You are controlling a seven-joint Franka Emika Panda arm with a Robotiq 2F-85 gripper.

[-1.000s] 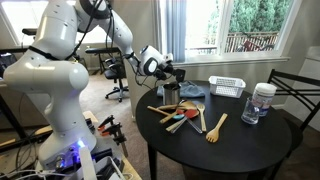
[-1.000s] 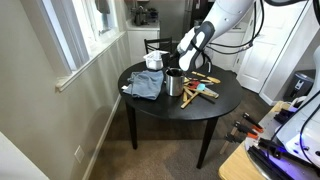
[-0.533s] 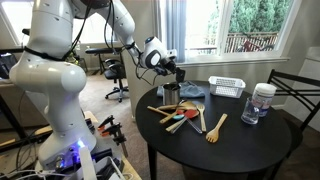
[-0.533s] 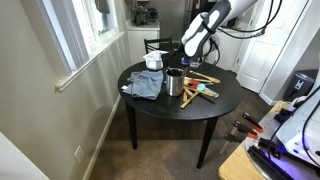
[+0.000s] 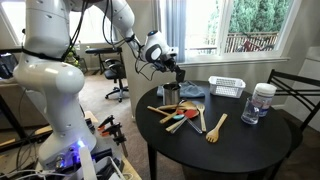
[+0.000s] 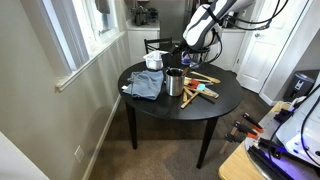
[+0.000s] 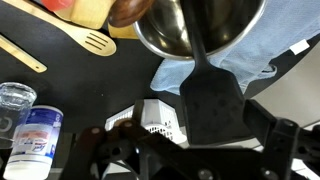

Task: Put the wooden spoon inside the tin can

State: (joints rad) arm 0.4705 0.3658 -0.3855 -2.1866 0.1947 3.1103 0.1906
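A round black table (image 5: pixel 250 145) carries everything. The small upright dull silver-grey tin can (image 5: pixel 171 94) stands near the table's edge on the robot's side. In an exterior view it sits between a crumpled blue-grey cloth (image 6: pixel 145 85) and a loose heap of wooden spoons and spatulas (image 6: pixel 202 86). That heap has a turquoise piece and an orange piece mixed in.

A black flat-bladed spatula (image 7: pixel 210 95) stands in the can. Its handle goes down past the shiny inner wall and its blade rises above the rim.

The gripper (image 5: pixel 173 69) hangs just above the can, tilted down toward it, with its fingers spread wide. No wooden utensil is between them. Whether they touch the black blade cannot be told.

What looks like the wooden spoon (image 7: pixel 125 12) stands in the can, its rounded brown bowl sticking out over the can's rim. A pale wooden slotted turner (image 7: pixel 98 42) lies near it on the black surface.

Farther across the table from the robot is a white slatted basket (image 5: pixel 227 87), near the window side. A white-and-blue tub with a white lid (image 5: pixel 263 100) stands well apart from the can, with a small clear glass (image 7: pixel 15 97) just beside it.
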